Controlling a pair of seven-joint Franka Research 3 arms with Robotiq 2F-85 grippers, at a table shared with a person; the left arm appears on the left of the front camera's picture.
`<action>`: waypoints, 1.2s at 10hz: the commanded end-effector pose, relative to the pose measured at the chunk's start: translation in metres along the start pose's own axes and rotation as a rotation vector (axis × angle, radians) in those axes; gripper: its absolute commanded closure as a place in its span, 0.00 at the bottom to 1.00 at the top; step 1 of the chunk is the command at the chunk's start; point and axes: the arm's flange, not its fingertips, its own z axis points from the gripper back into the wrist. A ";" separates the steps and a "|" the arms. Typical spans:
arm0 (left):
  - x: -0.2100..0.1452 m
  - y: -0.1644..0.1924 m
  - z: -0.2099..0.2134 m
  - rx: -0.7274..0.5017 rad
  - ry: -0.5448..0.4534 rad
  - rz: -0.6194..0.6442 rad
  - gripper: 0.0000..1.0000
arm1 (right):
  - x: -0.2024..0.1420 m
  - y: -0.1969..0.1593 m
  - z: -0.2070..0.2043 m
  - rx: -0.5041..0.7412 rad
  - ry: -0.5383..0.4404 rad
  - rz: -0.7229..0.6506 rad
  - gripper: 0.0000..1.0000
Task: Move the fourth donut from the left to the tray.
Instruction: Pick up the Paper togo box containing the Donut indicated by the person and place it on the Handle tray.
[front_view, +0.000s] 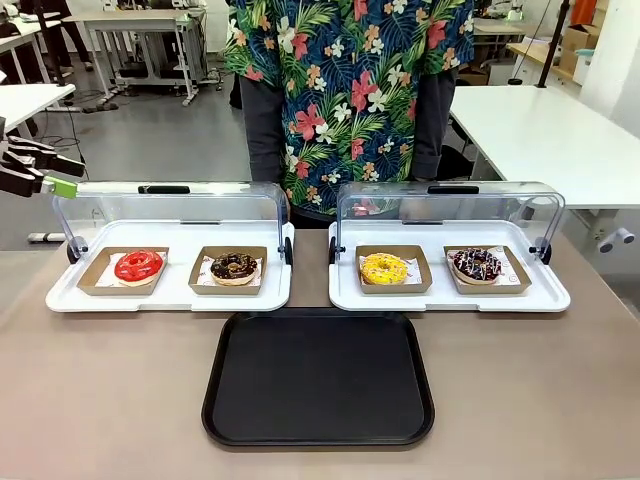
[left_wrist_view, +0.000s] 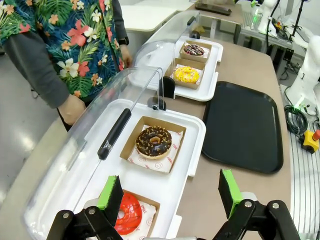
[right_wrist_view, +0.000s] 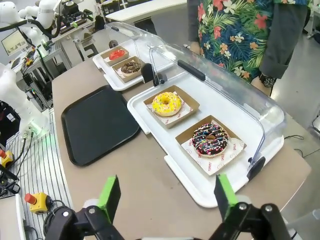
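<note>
The fourth donut, chocolate-glazed with white and pink sprinkles, lies in a brown cardboard holder at the right end of the right white display tray. It also shows in the right wrist view and far off in the left wrist view. The black tray lies bare in front of the two display trays. My right gripper hovers open, above the table and short of the donut. High at the far left, my left gripper is open above the left display tray.
A red donut, a crumb-topped chocolate donut and a yellow donut sit in holders. Both clear lids stand raised behind the donuts. A person in a floral shirt stands at the far edge.
</note>
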 end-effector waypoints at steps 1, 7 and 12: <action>0.002 0.001 0.001 -0.003 0.005 -0.004 0.00 | 0.002 -0.001 -0.001 0.002 -0.024 -0.001 0.00; 0.002 0.001 0.001 -0.003 0.005 -0.004 0.00 | 0.002 -0.001 -0.001 0.002 -0.024 -0.001 0.00; 0.002 0.001 0.001 -0.003 0.005 -0.004 0.00 | 0.002 -0.001 -0.001 0.002 -0.024 -0.001 0.00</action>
